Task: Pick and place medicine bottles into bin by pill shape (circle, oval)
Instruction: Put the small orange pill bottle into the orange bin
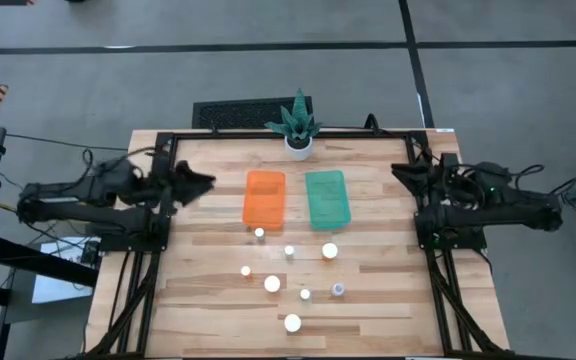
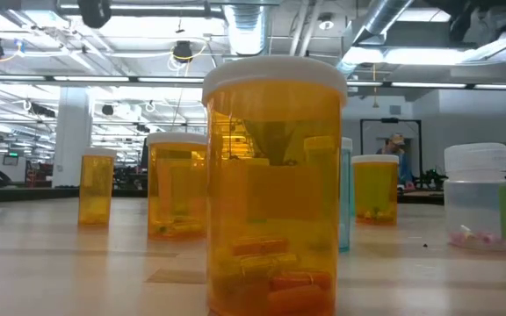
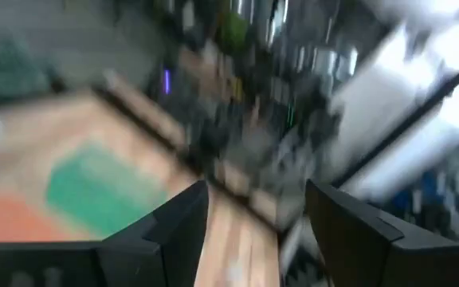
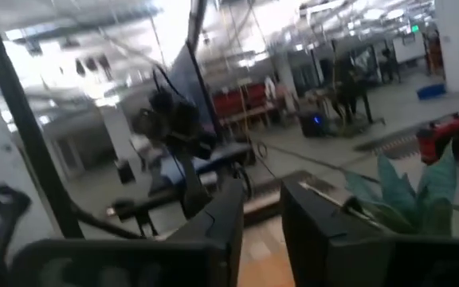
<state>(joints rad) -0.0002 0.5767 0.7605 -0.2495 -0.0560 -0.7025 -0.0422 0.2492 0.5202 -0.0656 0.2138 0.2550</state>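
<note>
Eight small white-capped medicine bottles point(image 1: 272, 284) stood at lower centre of the wooden counter point(image 1: 388, 290), below the orange plastic bin point(image 1: 264, 197) and green plastic bin point(image 1: 327, 198). The left gripper point(image 1: 200, 184), at the counter's left edge, had wide empty jaws. The right gripper point(image 1: 402, 173), at the right edge, had narrowly parted empty jaws.

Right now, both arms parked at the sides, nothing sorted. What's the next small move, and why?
Probably swing the left pincer out toward the nearest bottle, just below the orange bin. Its fingers show a gap in the left wrist view. All eight bottles stand loose on the table; both the orange and the green bin look empty. The right pincer waits at the far right edge.
</note>
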